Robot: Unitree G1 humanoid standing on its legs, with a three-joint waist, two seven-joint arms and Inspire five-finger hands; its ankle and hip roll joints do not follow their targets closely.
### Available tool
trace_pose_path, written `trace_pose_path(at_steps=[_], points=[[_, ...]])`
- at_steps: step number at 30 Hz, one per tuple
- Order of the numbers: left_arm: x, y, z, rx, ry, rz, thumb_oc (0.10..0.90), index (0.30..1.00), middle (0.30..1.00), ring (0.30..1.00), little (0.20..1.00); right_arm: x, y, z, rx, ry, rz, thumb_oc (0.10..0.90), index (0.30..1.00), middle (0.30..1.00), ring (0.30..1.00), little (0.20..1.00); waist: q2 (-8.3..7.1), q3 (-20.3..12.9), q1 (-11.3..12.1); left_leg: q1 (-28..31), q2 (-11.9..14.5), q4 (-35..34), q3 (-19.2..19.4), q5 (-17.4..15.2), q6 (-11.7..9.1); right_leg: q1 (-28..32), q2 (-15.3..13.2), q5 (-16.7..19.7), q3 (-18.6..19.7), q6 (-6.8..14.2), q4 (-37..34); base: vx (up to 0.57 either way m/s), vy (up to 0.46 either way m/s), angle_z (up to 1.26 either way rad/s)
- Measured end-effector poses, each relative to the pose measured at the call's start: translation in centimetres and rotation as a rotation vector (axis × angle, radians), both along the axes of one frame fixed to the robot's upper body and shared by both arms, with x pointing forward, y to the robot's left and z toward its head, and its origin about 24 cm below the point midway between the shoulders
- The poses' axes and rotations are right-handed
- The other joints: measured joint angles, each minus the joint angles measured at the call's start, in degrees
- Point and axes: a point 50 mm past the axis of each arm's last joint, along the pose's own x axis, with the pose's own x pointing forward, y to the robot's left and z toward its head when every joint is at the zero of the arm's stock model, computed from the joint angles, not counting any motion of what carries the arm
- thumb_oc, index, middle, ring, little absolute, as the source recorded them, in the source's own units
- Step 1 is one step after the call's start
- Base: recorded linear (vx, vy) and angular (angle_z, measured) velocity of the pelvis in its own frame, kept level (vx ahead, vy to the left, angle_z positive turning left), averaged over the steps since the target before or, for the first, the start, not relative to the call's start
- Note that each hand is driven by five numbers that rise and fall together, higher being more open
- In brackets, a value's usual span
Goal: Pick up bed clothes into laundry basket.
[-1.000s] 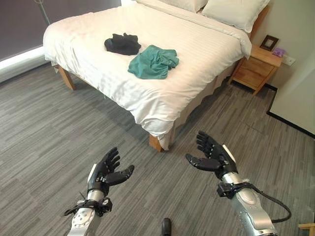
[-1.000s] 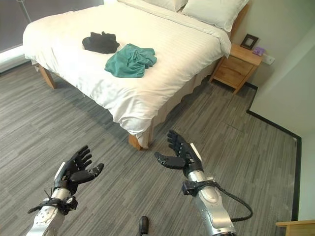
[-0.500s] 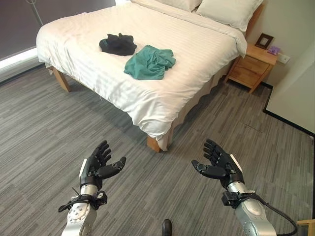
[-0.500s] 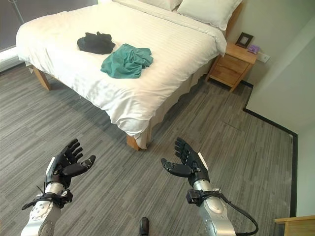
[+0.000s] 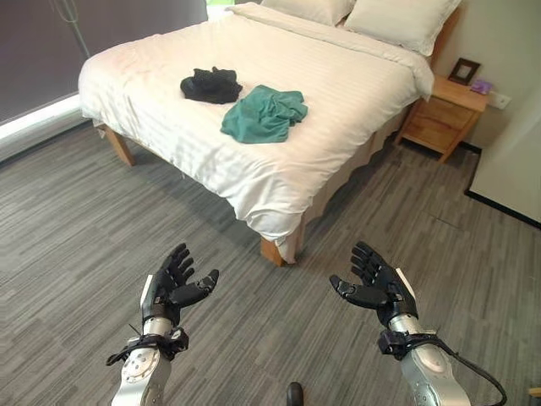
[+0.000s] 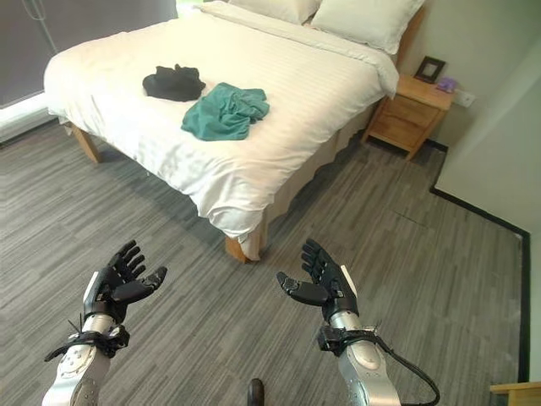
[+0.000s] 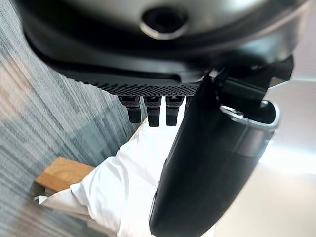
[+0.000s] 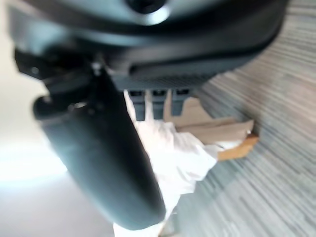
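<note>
Two garments lie on the white bed: a crumpled teal garment near the middle and a bunched black garment just beyond it to the left. My left hand hovers over the floor at the lower left, palm inward, fingers straight and empty. At the lower right my right hand is held the same way, open and empty. Both hands are well short of the bed's near corner. The bed's white sheet and a wooden leg appear past the left hand's fingers.
A wooden nightstand with a small picture frame stands right of the bed. Two pillows lie at the headboard. Grey plank floor surrounds the bed, and a pale wall closes off the right side.
The whole picture has shifted, so the camera has moved; the bed sits slightly further right. Both hands stay open and low in front, little changed from half a second ago.
</note>
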Motion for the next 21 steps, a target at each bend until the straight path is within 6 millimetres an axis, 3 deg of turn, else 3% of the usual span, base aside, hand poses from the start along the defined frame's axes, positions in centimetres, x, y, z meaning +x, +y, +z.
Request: trace_pose_path(at_steps=[1, 2, 4, 6, 8, 9, 11, 16, 19, 21], points=[[0.5, 0.0, 0.5, 0.000, -0.025, -0.007, 0.800, 0.900, 0.900, 0.900, 0.900, 0.6, 0.1, 0.3, 0.004, -0.013, 0.009, 0.800, 0.900, 0.900, 0.900, 0.900, -0.49, 1.14, 0.10, -2.60, 0.48, 2.94, 1.12, -2.66, 4.11, -0.85, -0.60, -0.09, 0.40, -0.09, 0.49, -0.14, 0.299, 0.09], [0.4, 1.5, 1.3, -0.030, -0.084, 0.093, 0.800, 0.900, 0.900, 0.900, 0.900, 2.2, 0.2, 1.3, -0.023, -0.046, 0.042, 0.800, 0.900, 0.900, 0.900, 0.900, 1.08, 3.77, -1.58, -2.13, 16.43, -5.33, 3.10, -3.04, 1.96, -10.64, -0.66, -11.55, 6.47, 6.76, 23.18, -0.10, 0.276, -0.04], [0.2, 1.7, 1.1, -0.025, -0.072, 0.102, 0.800, 0.900, 0.900, 0.900, 0.900, 1.3, -0.5, 0.5, 0.104, -0.024, -0.029, 0.800, 0.900, 0.900, 0.900, 0.900, 1.54, 2.65, -1.58, -2.06, 17.25, -8.29, 4.35, -2.01, 2.35, -10.46, -1.76, -10.99, 3.84, 5.53, 21.45, -0.09, 0.149, 0.13], [0.0, 2.1, 1.0, -0.022, -0.066, 0.120, 0.800, 0.900, 0.900, 0.900, 0.900, -0.2, -2.1, -0.9, 0.171, 0.025, -0.136, 0.800, 0.900, 0.900, 0.900, 0.900, 2.48, 1.43, -1.96, -1.40, 18.17, -11.46, 4.98, -0.50, 3.38, -9.34, -2.78, -9.78, 0.74, 5.68, 19.02, -0.06, 0.118, 0.35], [-0.1, 2.5, 0.9, -0.015, -0.056, 0.143, 0.800, 0.900, 0.900, 0.900, 0.900, -2.1, -4.5, -2.7, 0.168, 0.102, -0.282, 0.800, 0.900, 0.900, 0.900, 0.900, 4.51, 0.47, -2.48, -0.73, 19.56, -15.01, 8.03, 1.60, 2.56, -7.29, -3.42, -8.14, -2.32, 5.51, 15.48, -0.05, 0.173, 0.34], [-0.3, 2.6, 0.8, -0.013, -0.049, 0.146, 0.800, 0.900, 0.900, 0.900, 0.900, -2.9, -5.3, -3.5, 0.161, 0.141, -0.334, 0.800, 0.900, 0.900, 0.900, 0.900, 5.29, 0.16, -2.38, 0.17, 19.78, -16.39, 8.05, 3.30, 0.56, -6.78, -3.48, -7.18, -2.33, 5.86, 14.43, -0.09, 0.125, 0.22], [-0.6, 2.9, 0.4, -0.012, -0.030, 0.161, 0.800, 0.900, 0.900, 0.900, 0.900, -3.5, -5.5, -4.2, 0.144, 0.192, -0.342, 0.800, 0.900, 0.900, 0.900, 0.900, 6.03, 0.10, -2.23, 0.91, 19.66, -16.76, 9.29, 3.81, -0.23, -5.41, -3.53, -6.55, -2.24, 6.14, 12.61, -0.05, 0.062, -0.04], [-1.4, 2.8, -0.3, -0.022, -0.008, 0.141, 0.800, 0.900, 0.900, 0.900, 0.900, -4.4, -4.1, -5.3, 0.153, 0.249, -0.251, 0.800, 0.900, 0.900, 0.900, 0.900, 6.06, 0.06, -1.71, 1.58, 19.56, -15.99, 9.57, 4.61, -1.56, -1.41, -3.81, -5.71, -3.75, 6.83, 8.46, -0.06, 0.017, 0.17], [-1.0, 2.7, -0.3, -0.034, -0.013, 0.137, 0.800, 0.900, 0.900, 0.900, 0.900, -4.0, -3.6, -5.6, 0.184, 0.252, -0.230, 0.800, 0.900, 0.900, 0.900, 0.900, 4.57, 2.13, 0.38, -2.30, 17.23, -8.33, 9.10, 4.71, -1.89, -0.10, -5.48, -5.25, -4.74, 6.15, 6.93, -0.03, 0.117, 0.31], [-1.2, 2.6, -1.1, -0.059, 0.016, 0.144, 0.800, 0.900, 0.900, 0.900, 0.900, -3.6, -3.6, -5.6, 0.199, 0.255, -0.228, 0.800, 0.900, 0.900, 0.900, 0.900, 3.86, 3.11, 1.23, -4.21, 17.19, -4.70, 11.06, 3.42, -2.67, 3.74, -6.10, -3.62, -6.63, 5.52, 3.13, 0.09, 0.215, 0.45]])
